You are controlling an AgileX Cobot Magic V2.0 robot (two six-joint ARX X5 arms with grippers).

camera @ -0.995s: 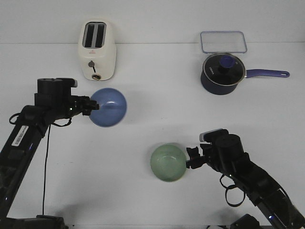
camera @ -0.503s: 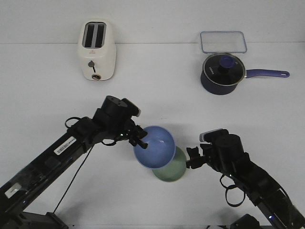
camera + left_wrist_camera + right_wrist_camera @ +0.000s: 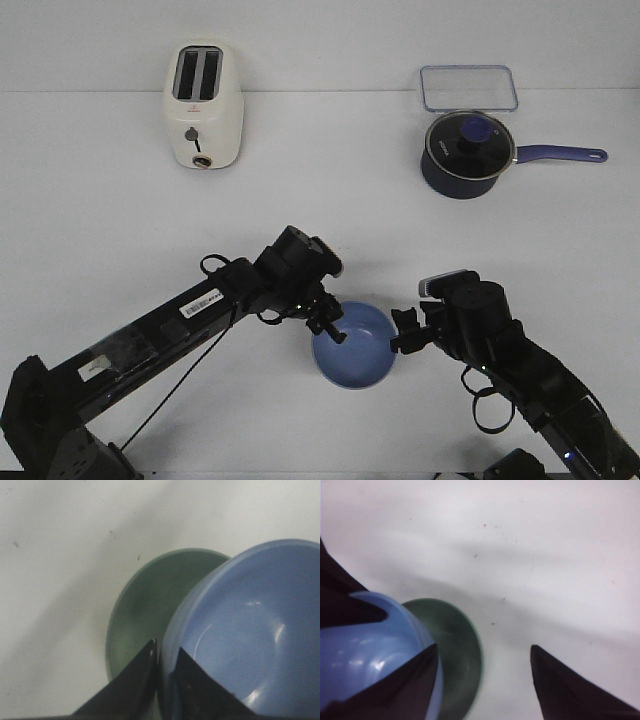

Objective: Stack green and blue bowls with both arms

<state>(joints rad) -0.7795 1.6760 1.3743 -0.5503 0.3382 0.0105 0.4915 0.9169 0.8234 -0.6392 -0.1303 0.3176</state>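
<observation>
Bench (image 3: 120,230) carrying both bowls. Left end effector (image 3: 330,328) pinching blue bowl (image 3: 356,348) rim, hovering over green bowl (image 3: 150,600), off-centre. Right end effector (image 3: 398,333) spreading wide, gripping nothing. Judgement: centre blue over green, then lower and release gently.

Blue bowl carried across and held over the green one

The left arm (image 3: 200,310) has swung the blue bowl (image 3: 355,345) from beside the toaster down over the green bowl (image 3: 145,605), now almost hidden from the front.
</observation>
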